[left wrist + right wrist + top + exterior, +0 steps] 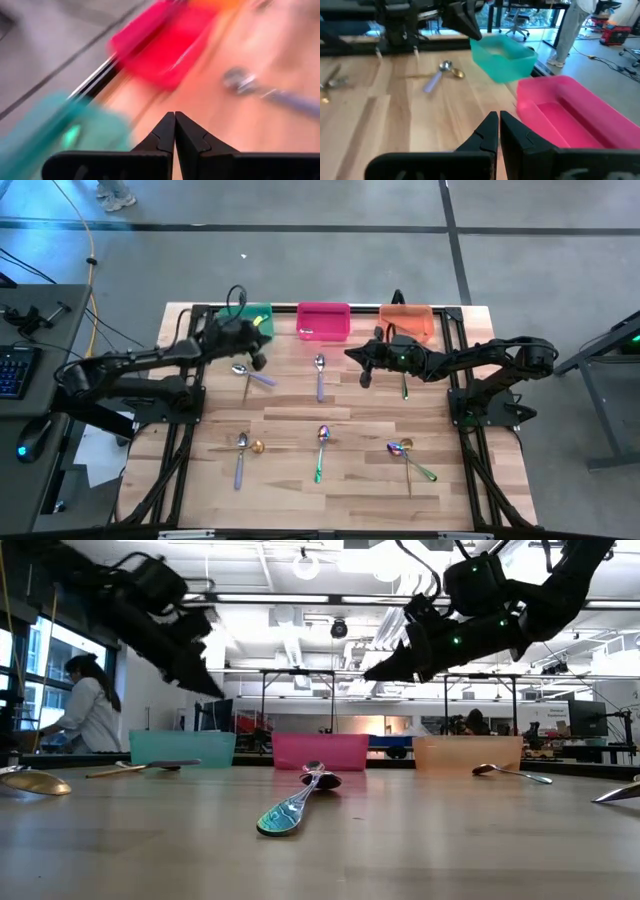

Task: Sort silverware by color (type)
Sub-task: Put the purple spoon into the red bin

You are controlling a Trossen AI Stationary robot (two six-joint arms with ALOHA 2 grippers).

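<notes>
1. Left gripper [258, 358] sits upper left of the high view, just in front of the teal bin [258, 317], fingers pressed together, empty.
2. Right gripper [365, 375] is upper middle, between the pink bin [324, 320] and orange bin [407, 321], tips also squeezed shut on nothing.
3. The spoons [320, 448] are scattered singly and in crossed pairs across the table [300, 480]; one lavender-and-gold pair [250, 375] lies right below the left gripper.
4. Risk, I'd say: overlapping spoons could both get dragged, or a slim handle slips out mid-lift.

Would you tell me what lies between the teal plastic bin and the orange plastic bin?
The pink plastic bin sits between the teal bin and orange bin, clearest in the high view.
</notes>
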